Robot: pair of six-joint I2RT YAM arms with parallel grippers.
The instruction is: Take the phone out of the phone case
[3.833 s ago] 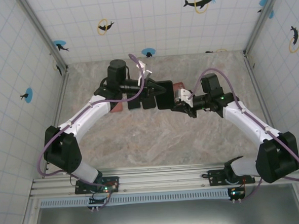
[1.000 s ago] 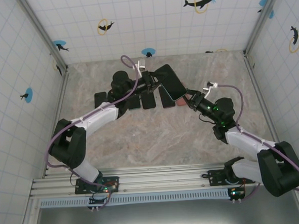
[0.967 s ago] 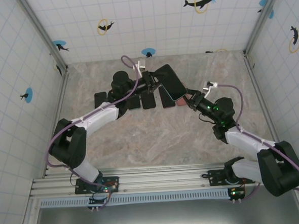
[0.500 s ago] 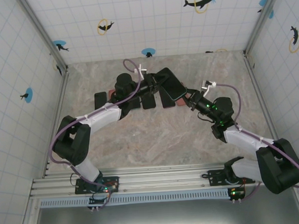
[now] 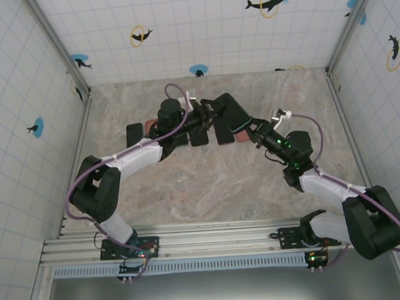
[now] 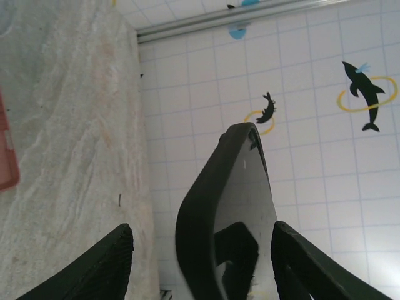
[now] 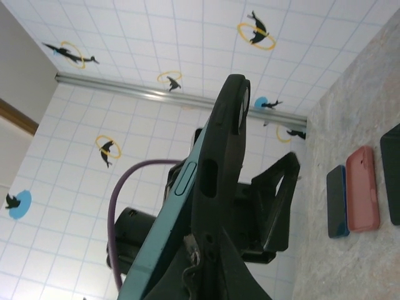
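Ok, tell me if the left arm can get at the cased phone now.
Probably yes: the left pincer is open astride the phone, nothing between them, while the right pincer holds it aloft.

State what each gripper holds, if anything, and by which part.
The right gripper is shut on the cased phone, clamping one end of it. The left gripper holds nothing: its fingers stand open either side of the other end, clear of it.

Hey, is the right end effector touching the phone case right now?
Touching. The right wrist view shows the right end effector closed on the lower end of the phone case, with no gap between them.
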